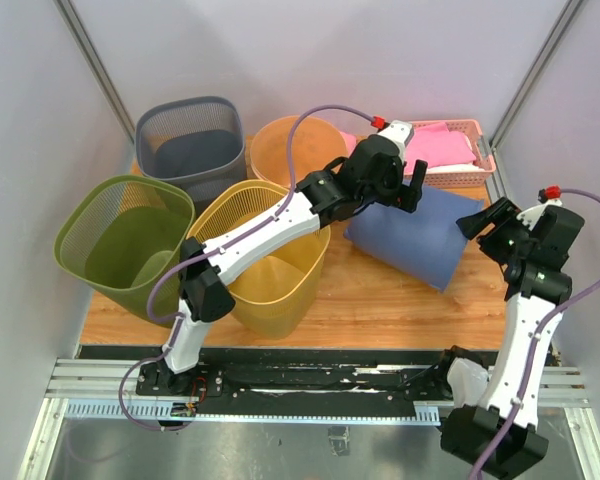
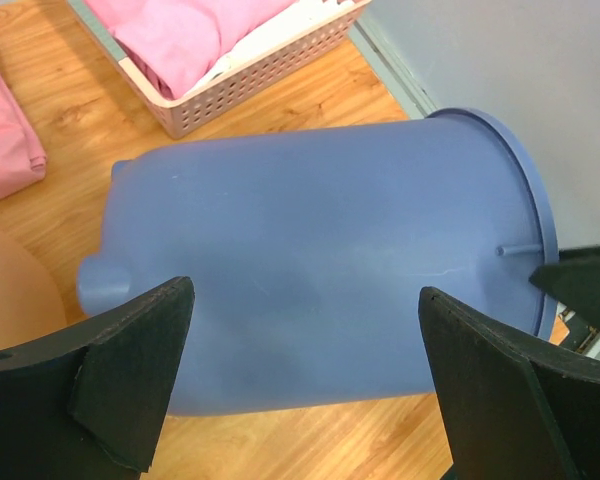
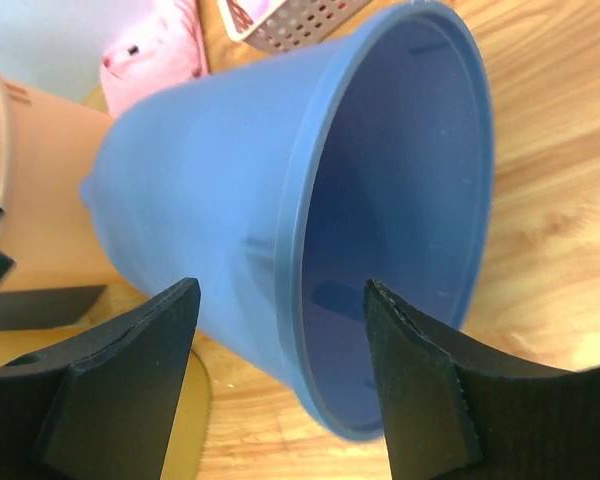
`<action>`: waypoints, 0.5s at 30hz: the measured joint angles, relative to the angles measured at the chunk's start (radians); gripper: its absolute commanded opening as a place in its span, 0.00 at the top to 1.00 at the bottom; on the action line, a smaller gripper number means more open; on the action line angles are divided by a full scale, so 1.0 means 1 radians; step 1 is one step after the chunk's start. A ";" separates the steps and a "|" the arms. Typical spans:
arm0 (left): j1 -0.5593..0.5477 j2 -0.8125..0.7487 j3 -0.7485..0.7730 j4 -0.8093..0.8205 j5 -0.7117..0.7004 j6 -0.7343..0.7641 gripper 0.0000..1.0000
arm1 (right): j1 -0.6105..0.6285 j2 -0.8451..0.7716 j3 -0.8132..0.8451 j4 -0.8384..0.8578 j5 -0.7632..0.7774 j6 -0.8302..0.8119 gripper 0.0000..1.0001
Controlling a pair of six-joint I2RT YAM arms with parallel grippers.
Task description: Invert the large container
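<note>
The blue container [image 1: 420,238] lies on its side, its wall beyond the left gripper's [image 2: 302,300] wide-open, empty jaws. Its rim sits inside the right gripper's [image 3: 280,290] half-open, empty jaws. The right is best closed squarely across the rim before turning it mouth-down.

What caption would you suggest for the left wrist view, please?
Open jaws frame the blue container lying on its side near a pink-filled basket.
</note>
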 measured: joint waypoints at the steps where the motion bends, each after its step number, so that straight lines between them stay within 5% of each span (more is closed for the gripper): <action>1: 0.000 0.007 0.005 -0.003 0.000 0.000 0.01 | -0.019 0.016 -0.004 0.031 -0.035 0.021 0.35; 6: 0.000 0.005 -0.001 -0.003 0.000 0.001 0.01 | -0.103 0.078 -0.108 0.210 -0.200 0.157 0.58; 11: 0.005 -0.010 -0.044 0.003 0.000 0.012 0.01 | -0.123 0.077 -0.190 0.372 -0.325 0.304 0.99; 15: 0.023 -0.010 -0.059 0.003 0.010 0.015 0.01 | -0.158 0.077 -0.251 0.496 -0.399 0.419 1.00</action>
